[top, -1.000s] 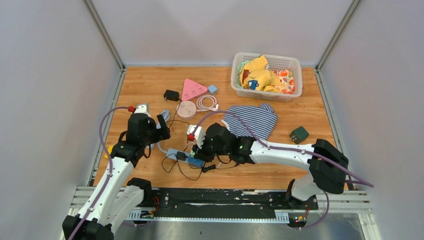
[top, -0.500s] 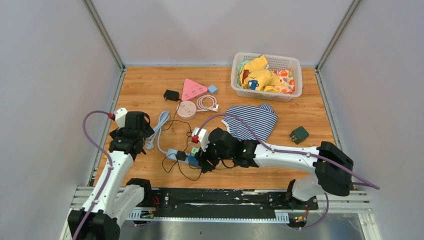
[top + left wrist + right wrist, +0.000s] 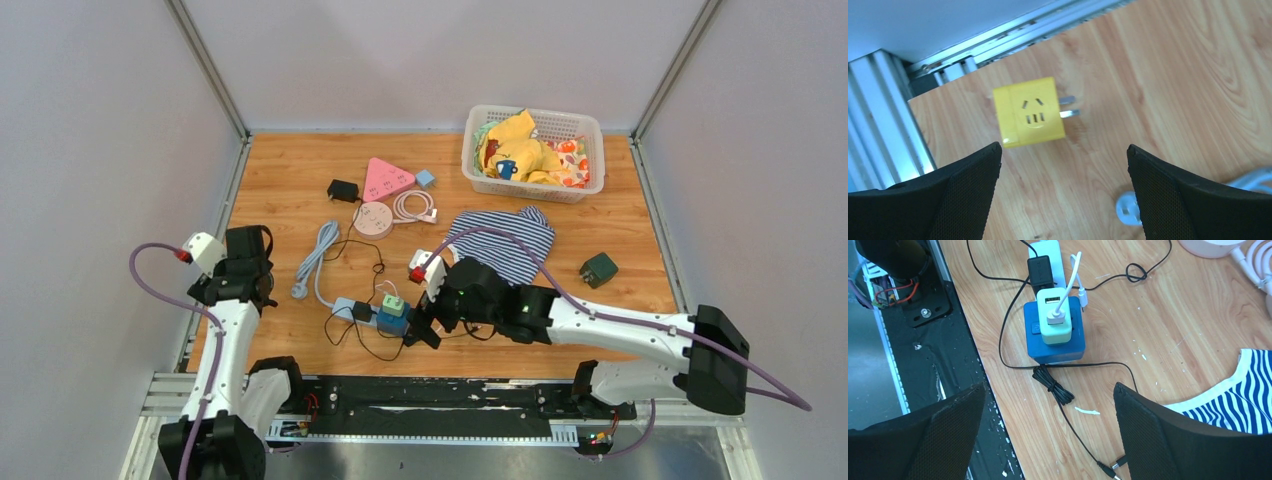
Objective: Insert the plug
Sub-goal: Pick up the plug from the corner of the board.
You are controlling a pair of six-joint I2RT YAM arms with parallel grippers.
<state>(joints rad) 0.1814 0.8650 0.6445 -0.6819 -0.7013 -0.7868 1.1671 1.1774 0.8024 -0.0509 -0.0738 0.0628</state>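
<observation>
At the near edge of the wooden counter (image 3: 620, 340), the right arm (image 3: 600, 325) holds its jaws spread wide with nothing between them, their black mesh-textured pads apart over bare wood just short of a blue cube adapter (image 3: 1055, 350). A pale green plug (image 3: 1054, 322), boxy with rounded corners, sits seated on top of that cube, a thin white lead (image 3: 1070, 282) running into its top face. The cube stands on the end of a white power strip (image 3: 1048, 249), where a black adapter (image 3: 1040, 271) is also plugged in; a thin black cord (image 3: 1050, 384), knotted into a small bundle, lies just beside the cube. To the left, the left arm (image 3: 228, 300) also has its jaws wide open and empty, above a glossy yellow cube adapter (image 3: 1030, 110) that lies on its side near the metal rail, two metal prongs sticking out. Further back lie a grey cable (image 3: 315, 255), a soft blue-and-white striped shirt (image 3: 505, 240) and a dark green box (image 3: 598, 268). Beyond them are a round pink disc (image 3: 373, 218), a coiled white cable (image 3: 412, 205), a pink triangle (image 3: 385, 178), a black charger (image 3: 343, 189) and a small blue block (image 3: 425, 178). At the far right, a white plastic lattice basket (image 3: 590, 130) holds crumpled yellow cloth (image 3: 525, 150) and printed fabric.
</observation>
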